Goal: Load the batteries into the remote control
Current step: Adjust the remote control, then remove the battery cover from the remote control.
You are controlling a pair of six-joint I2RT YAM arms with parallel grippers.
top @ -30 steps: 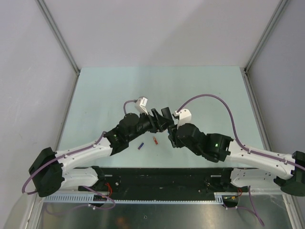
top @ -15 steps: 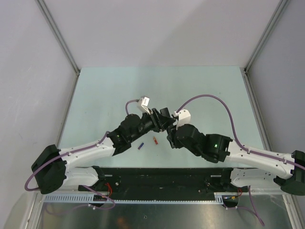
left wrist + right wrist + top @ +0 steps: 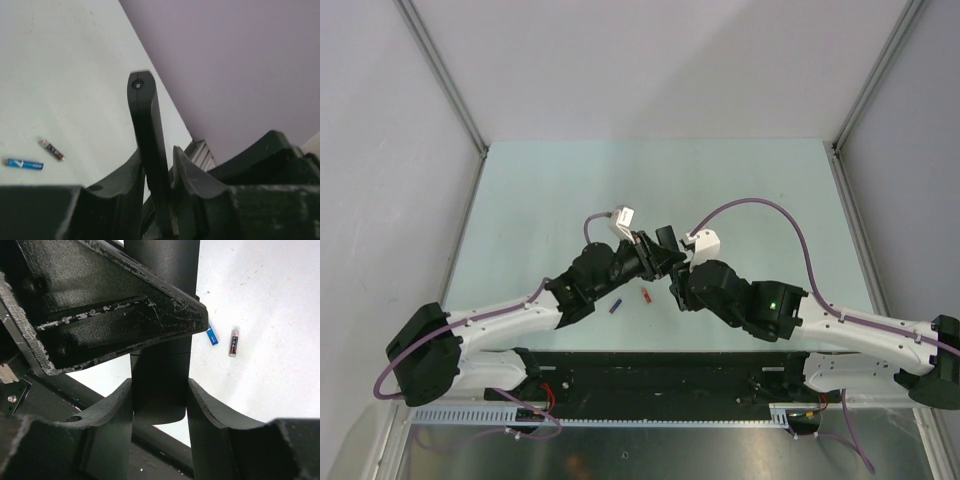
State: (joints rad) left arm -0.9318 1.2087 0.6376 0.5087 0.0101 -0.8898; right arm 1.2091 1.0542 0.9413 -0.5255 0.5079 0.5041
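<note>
Holding: left and right jaws pinch the remote control (image 3: pixel 149 135).
Care: we should release one side only, then fetch the blue battery (image 3: pixel 24 163).

The remote (image 3: pixel 145 115) has its lower end showing at the right gripper. Beyond the right gripper (image 3: pixel 160 387), the blue battery (image 3: pixel 213 336) is half covered.

The pale green table (image 3: pixel 520 200) has two little batteries lying on it. The orange-red battery (image 3: pixel 645 294) lies near the blue battery (image 3: pixel 615 306), just to its right, not touching.
</note>
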